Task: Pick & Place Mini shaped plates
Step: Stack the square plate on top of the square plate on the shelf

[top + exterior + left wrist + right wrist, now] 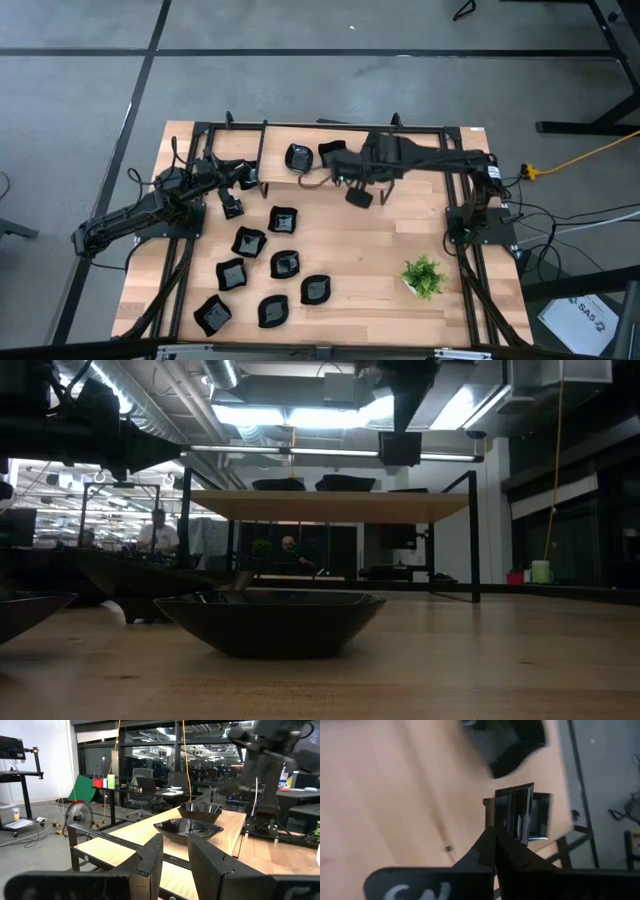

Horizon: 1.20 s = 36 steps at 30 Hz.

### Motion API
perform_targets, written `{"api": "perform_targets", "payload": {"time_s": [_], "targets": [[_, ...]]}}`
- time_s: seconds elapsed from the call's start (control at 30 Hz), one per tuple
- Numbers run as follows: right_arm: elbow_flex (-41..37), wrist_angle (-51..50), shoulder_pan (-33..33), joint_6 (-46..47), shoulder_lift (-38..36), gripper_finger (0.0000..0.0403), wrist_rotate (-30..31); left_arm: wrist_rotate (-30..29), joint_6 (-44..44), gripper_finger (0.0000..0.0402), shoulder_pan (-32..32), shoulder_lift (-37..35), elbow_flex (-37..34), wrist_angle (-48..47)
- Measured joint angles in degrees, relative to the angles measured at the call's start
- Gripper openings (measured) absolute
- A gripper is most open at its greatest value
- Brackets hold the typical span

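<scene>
A square black plate (520,815) is pinched on its rim by the right gripper (495,837) — left gripper (175,857) is seen parted, empty.

Open-plan robotics lab, grey concrete floor (300,80), ceiling strip lights (300,415), office chairs (142,785), floor fan (80,812), glass partitions (125,755).

Nine mini shaped plates (283,220) and one potted plant (424,276) in the high view.
</scene>
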Motion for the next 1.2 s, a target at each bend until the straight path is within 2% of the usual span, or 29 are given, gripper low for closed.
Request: {"api": "perform_targets", "payload": {"time_s": [0.27,0.4,0.5,1.2], "targets": [[-3.68,-0.04,-5.31,1.28,0.00,0.0000,-0.03,0.00,-0.01,0.0086,0.01,0.00,0.00,0.00],[-7.86,-0.12,-5.84,-0.08,0.00,0.0000,0.29,-0.01,0.00,0.0086,-0.01,0.00,0.00,0.00],[-9.59,-0.08,-5.68,-0.13,0.00,0.0000,2.94,0.00,0.01,0.0086,0.00,0.00,0.01,0.00],[-8.96,2.87,-5.77,-3.47,0.00,0.0000,7.42,0.00,0.01,0.0086,-0.01,0.00,0.01,0.00]]}}
